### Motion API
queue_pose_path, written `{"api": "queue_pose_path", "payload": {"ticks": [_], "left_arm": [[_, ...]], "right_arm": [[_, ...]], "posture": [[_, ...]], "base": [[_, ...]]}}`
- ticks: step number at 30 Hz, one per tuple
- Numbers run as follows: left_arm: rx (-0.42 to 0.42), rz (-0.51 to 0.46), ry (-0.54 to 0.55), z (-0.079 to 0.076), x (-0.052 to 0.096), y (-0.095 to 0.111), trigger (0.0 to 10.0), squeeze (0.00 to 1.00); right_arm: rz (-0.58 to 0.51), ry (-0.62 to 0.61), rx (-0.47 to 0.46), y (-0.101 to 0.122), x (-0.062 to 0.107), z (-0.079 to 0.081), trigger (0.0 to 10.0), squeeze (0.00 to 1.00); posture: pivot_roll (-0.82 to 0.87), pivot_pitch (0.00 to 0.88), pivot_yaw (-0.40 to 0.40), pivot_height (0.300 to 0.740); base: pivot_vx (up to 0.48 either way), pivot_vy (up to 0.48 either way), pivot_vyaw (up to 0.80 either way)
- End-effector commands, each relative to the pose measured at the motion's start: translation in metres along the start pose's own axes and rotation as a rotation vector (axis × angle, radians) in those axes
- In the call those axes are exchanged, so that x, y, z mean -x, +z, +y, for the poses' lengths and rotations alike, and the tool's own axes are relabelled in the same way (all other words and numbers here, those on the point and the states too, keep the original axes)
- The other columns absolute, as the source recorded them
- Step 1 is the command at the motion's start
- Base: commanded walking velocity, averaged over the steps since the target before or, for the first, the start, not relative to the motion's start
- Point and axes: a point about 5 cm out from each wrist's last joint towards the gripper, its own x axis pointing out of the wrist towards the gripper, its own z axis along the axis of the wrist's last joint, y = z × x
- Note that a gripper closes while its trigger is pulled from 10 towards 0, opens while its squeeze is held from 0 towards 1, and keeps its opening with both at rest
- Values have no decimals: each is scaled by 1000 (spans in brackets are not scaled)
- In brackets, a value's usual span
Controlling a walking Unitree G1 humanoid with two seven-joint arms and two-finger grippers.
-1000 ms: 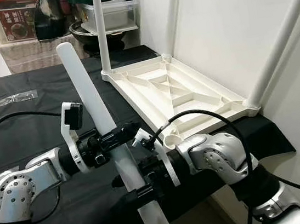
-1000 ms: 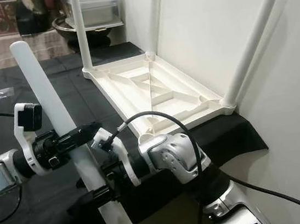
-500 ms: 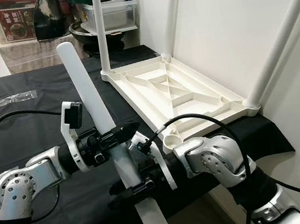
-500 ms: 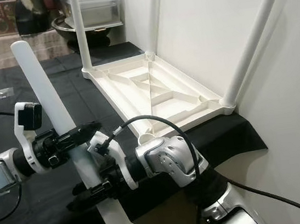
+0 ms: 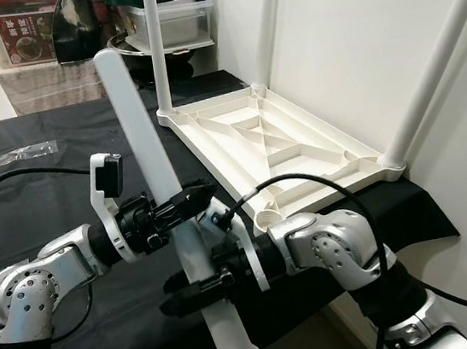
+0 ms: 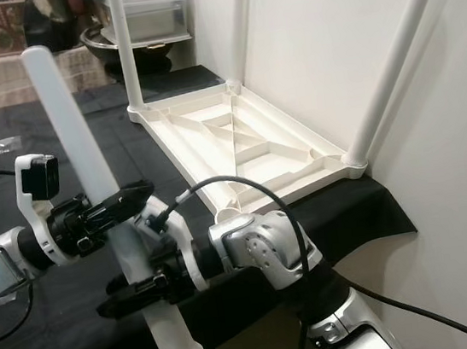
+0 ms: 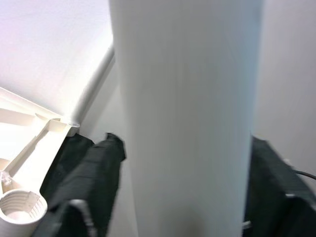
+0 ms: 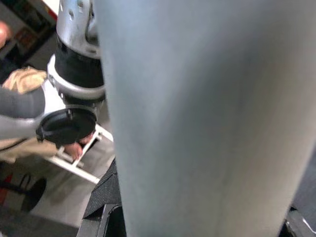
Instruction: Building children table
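Change since a second ago: the loose leg point(image 5: 149, 160) is standing steeper, its rounded top reaching higher against the shelf clutter; the right gripper point(image 5: 198, 284) is sitting further toward the robot's left along its grip, and the threaded end is showing more fully at the bottom edge
Legs, counted: four white legs in all, three of them standing up from the tabletop's corners, one being held free in the air
Tabletop: one white tabletop point(image 5: 277, 147) is lying upside down on the black cloth point(image 5: 46, 190), ribbed underside facing up, pushed against the wall
Open socket: one threaded socket point(image 5: 269, 219) is sitting at the tabletop's near corner, just beside the right forearm
Left gripper: the left gripper point(image 5: 188, 205) is reaching in from the left, forearm roughly level, fingers open around the loose leg at mid-length
Right gripper: it is coming across from the right with the elbow bent, fingers closing on the same leg just below the left gripper
Wrist views: both are showing the leg pressed close and blurred; finger contact is probably full in the right one, though hard to confirm there
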Motion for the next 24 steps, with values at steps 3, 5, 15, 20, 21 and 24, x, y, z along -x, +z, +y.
{"api": "queue_pose_path", "payload": {"ticks": [3,5,15,20,21,24], "left_arm": [[-8,-21,-11,-3,1,5,10000,1000],[-9,-37,-16,-5,3,10,10000,1000],[-41,-166,4,-15,20,32,10000,1000],[-144,-309,180,-14,37,35,10000,0],[-166,-324,228,-11,39,33,10000,0],[-187,-312,348,-2,45,21,10000,0]], "right_arm": [[-38,-15,-11,3,5,-1,0,0],[-52,-32,-17,4,9,-4,0,0],[-191,-233,-21,16,41,-31,0,0],[-424,-607,75,46,87,-62,0,0],[-463,-651,106,52,93,-63,0,0],[-547,-685,124,65,104,-60,0,0]], "posture": [[27,0,-81,740],[28,0,-82,740],[36,0,-84,740],[42,0,-88,740],[42,0,-88,740],[49,0,-91,740]], "base": [[0,0,0],[0,0,0],[0,0,0],[0,0,0],[0,0,0],[0,0,0]]}}
